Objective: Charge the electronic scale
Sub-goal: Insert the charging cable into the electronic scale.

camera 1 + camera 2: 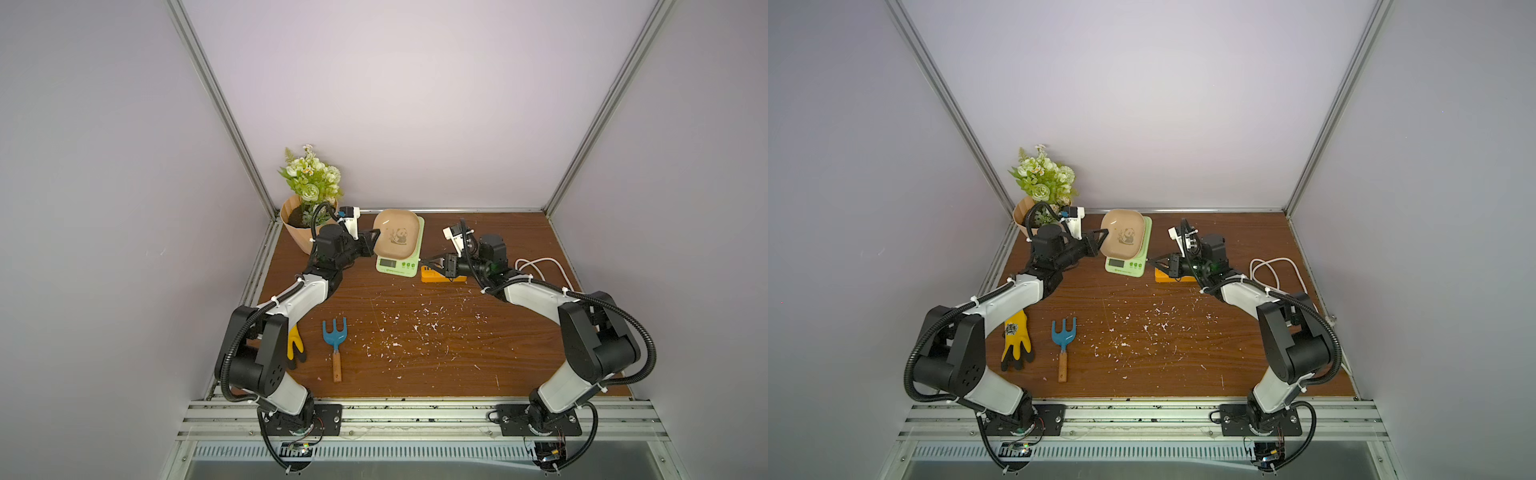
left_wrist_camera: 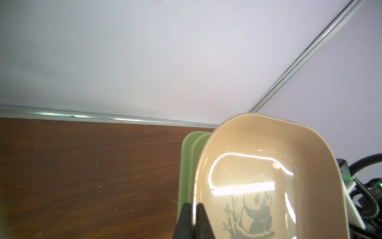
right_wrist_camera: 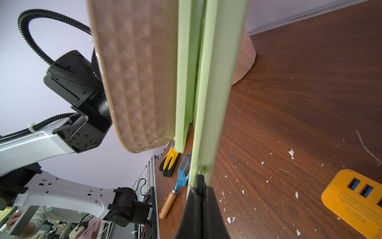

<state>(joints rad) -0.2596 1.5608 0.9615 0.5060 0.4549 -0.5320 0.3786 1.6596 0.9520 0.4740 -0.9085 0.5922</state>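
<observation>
The electronic scale point(image 1: 397, 267) is held up above the wooden table, pale green, with a beige panda-print tray point(image 1: 399, 239) on top. It shows in both top views, in a top view at the scale point(image 1: 1126, 266). My left gripper point(image 1: 376, 235) is shut on the tray's left rim, with the rim pinched between its black fingertips point(image 2: 187, 209). My right gripper point(image 1: 422, 262) is at the scale's right side. It is shut on a small black plug point(image 3: 200, 181) whose tip touches the green side edge point(image 3: 213, 103).
An orange power strip point(image 1: 432, 277) with USB ports lies just right of the scale, under my right wrist. A white cable point(image 1: 540, 262) loops at the right. A flower pot point(image 1: 297, 226) stands back left. A blue rake point(image 1: 334, 340) and a yellow glove point(image 1: 1016, 340) lie front left.
</observation>
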